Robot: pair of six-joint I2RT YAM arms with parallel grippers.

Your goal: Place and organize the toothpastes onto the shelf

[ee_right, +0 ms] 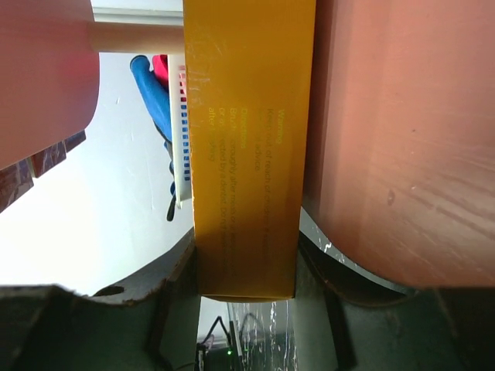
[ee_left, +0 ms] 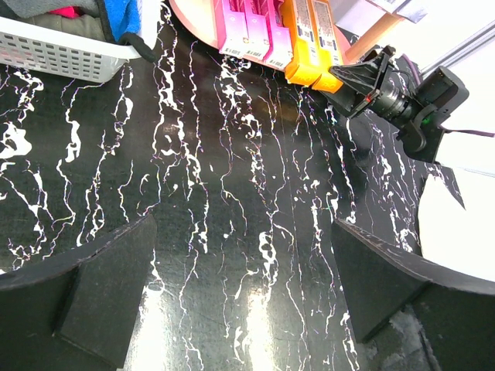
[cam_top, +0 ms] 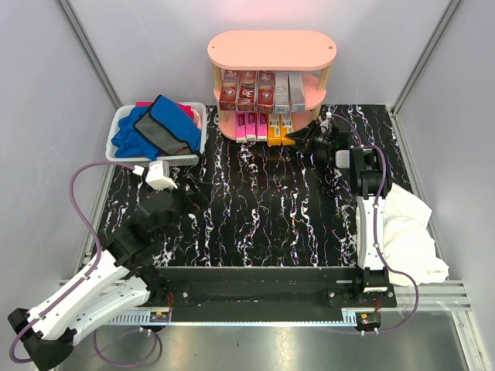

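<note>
The salmon-pink shelf [cam_top: 271, 48] stands at the back of the table. Dark red toothpastes [cam_top: 247, 89] and silver-grey ones [cam_top: 288, 89] fill its middle tier. Bright pink toothpastes [cam_top: 251, 124] [ee_left: 247, 31] lie on the bottom tier, with orange ones [ee_left: 302, 39] beside them. My right gripper [cam_top: 300, 139] [ee_right: 247, 270] is shut on the near end of an orange toothpaste [ee_right: 247, 154] [cam_top: 281, 137], which points in between the shelf's tiers [ee_right: 402, 139]. My left gripper [cam_top: 193, 193] [ee_left: 247, 286] hangs open over bare table with nothing between its fingers [ee_left: 108, 286].
A white plastic bin [cam_top: 124, 116] [ee_left: 62, 54] holding blue and grey cloths [cam_top: 158, 127] sits left of the shelf. A crumpled white cloth [cam_top: 410, 228] lies by the right arm. Grey walls close in on three sides.
</note>
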